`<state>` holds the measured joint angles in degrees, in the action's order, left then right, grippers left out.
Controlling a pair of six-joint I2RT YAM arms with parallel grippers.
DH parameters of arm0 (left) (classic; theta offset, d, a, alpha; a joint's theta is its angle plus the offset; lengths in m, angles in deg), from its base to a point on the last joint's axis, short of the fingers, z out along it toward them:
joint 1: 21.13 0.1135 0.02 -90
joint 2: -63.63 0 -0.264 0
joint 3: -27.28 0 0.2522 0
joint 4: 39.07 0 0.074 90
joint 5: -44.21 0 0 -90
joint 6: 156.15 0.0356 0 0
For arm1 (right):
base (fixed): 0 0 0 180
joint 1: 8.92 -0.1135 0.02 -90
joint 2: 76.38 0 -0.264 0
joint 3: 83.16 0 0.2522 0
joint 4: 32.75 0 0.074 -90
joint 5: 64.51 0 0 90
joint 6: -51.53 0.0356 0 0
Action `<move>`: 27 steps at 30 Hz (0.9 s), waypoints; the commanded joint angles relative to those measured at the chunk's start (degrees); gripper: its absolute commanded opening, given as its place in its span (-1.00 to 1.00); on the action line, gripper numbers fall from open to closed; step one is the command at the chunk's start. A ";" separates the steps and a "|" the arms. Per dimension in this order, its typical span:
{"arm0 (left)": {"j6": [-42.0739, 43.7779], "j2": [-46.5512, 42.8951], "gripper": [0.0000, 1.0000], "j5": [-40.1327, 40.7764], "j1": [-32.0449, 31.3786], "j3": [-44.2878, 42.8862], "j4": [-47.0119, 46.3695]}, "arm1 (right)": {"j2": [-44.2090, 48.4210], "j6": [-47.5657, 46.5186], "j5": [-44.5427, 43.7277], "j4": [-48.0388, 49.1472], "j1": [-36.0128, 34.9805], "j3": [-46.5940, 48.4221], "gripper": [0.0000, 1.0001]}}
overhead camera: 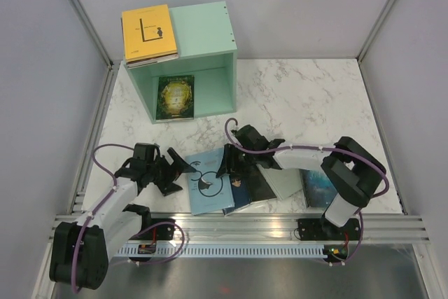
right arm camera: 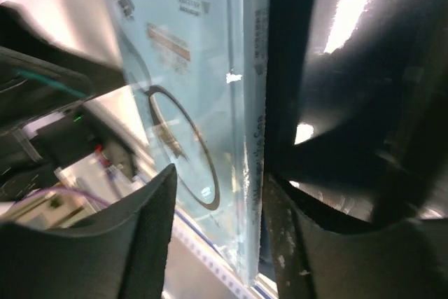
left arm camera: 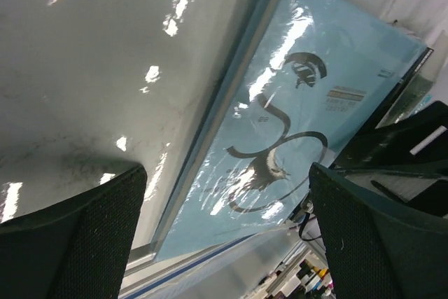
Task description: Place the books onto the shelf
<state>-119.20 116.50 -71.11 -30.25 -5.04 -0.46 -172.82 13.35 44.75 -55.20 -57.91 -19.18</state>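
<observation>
The mint-green shelf [overhead camera: 203, 33] stands at the back left, open side toward me. A yellow-orange book [overhead camera: 147, 31] lies on its top and a dark book with gold art [overhead camera: 175, 96] stands inside. A light blue book [overhead camera: 206, 183] [left arm camera: 301, 103] [right arm camera: 196, 89] lies near the front, overlapping a dark book [overhead camera: 253, 185] [right arm camera: 336, 103]. To its right are a pale mint book [overhead camera: 283, 181] and a teal-blue book [overhead camera: 320, 187]. My right gripper [overhead camera: 227, 166] [right arm camera: 218, 180], half open and closing, straddles the light blue book's right edge. My left gripper [overhead camera: 180, 175] [left arm camera: 227, 180] is wide open just left of that book.
An aluminium rail [overhead camera: 238, 225] runs along the table's front edge, just in front of the books. Grey walls close in the marble table [overhead camera: 308, 96] on three sides. A purple cable [overhead camera: 234, 134] loops above the right wrist.
</observation>
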 commanded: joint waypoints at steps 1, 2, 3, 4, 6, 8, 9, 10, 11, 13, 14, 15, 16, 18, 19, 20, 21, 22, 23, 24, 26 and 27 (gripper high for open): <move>-2.31 0.66 1.00 -4.73 -0.54 2.92 -8.31 | -6.83 3.47 3.31 13.06 -1.37 -8.81 0.10; -2.40 0.93 1.00 -5.26 -0.54 3.18 -9.27 | -6.83 3.65 4.10 14.82 -1.46 -9.34 0.08; -2.84 1.19 0.99 -5.87 -0.63 3.71 -11.37 | -7.00 3.91 4.98 17.62 -1.46 -9.78 0.00; -3.01 1.45 0.99 -7.10 -0.63 4.06 -12.44 | -7.09 4.17 6.12 18.44 -1.63 -10.40 -0.06; -3.98 1.72 1.00 -8.07 -0.63 4.68 -14.89 | -7.09 4.61 7.36 21.76 -1.90 -11.27 -0.19; -4.51 1.37 0.99 -9.04 -0.63 5.03 -15.61 | -6.83 5.40 8.07 22.83 -1.98 -11.81 -0.35; -5.03 0.50 0.99 -9.04 -0.63 5.12 -15.52 | -6.48 5.49 7.98 23.36 -1.98 -11.98 -0.52; -5.30 -0.03 1.00 -9.48 -0.63 5.12 -15.44 | -5.78 5.58 7.81 23.54 -1.90 -11.98 -0.61; -5.65 -0.91 1.00 -9.74 -0.63 5.12 -15.26 | -5.34 5.67 7.63 23.37 -1.98 -11.90 -0.73; -6.44 -4.06 1.00 -9.92 -0.63 4.16 -13.26 | -3.68 5.58 7.36 22.23 -1.90 -11.11 -0.98; -6.53 -5.21 0.99 -9.84 -0.63 3.63 -12.02 | -2.97 5.32 6.93 21.53 -1.90 -10.50 -1.00; -6.36 -6.44 1.00 -9.31 -0.63 1.80 -10.79 | -1.48 5.14 6.84 20.04 -1.90 -9.36 -1.00; -5.83 -8.37 0.99 -8.79 -0.54 0.74 -9.30 | -0.60 5.05 7.10 19.42 -1.37 -8.74 -1.00; -3.30 -9.61 0.99 -7.82 -0.54 -3.20 -5.34 | 1.25 5.14 8.94 18.97 -0.67 -7.16 -1.00; -2.50 -10.05 0.99 -7.20 -0.54 -4.36 -4.55 | 3.43 4.97 10.08 19.06 0.38 -6.63 -1.00; -1.79 -9.97 1.00 -6.94 -0.46 -5.33 -3.41 | 4.50 4.88 11.13 19.06 0.91 -6.10 -1.00; -0.65 -9.80 0.99 -7.02 -0.45 -6.73 -3.22 | 5.64 4.79 13.84 19.06 1.53 -5.05 -1.00; -0.21 -9.62 1.00 -7.11 -0.37 -7.18 -3.13 | 7.48 4.79 15.26 19.06 2.58 -4.61 -1.00; 0.23 -9.53 0.99 -7.02 -0.37 -7.62 -3.13 | 8.28 4.96 16.67 19.06 3.28 -4.17 -1.00; 0.84 -9.70 1.00 -7.02 -0.28 -7.97 -3.22 | 9.94 5.14 19.46 19.06 3.64 -3.55 -1.00; 1.55 -10.32 1.00 -7.20 -0.10 -8.15 -3.04 | 11.80 6.10 21.59 19.06 5.22 -3.02 -1.00; 2.08 -11.02 1.00 -7.20 0.07 -8.33 -3.13 | 12.68 6.54 22.30 19.41 5.83 -2.85 -1.00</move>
<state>-120.56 106.68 -76.64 -30.58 -11.93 -4.53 -164.93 19.38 60.23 -38.47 -53.71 -25.52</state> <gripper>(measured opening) 0.996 0.057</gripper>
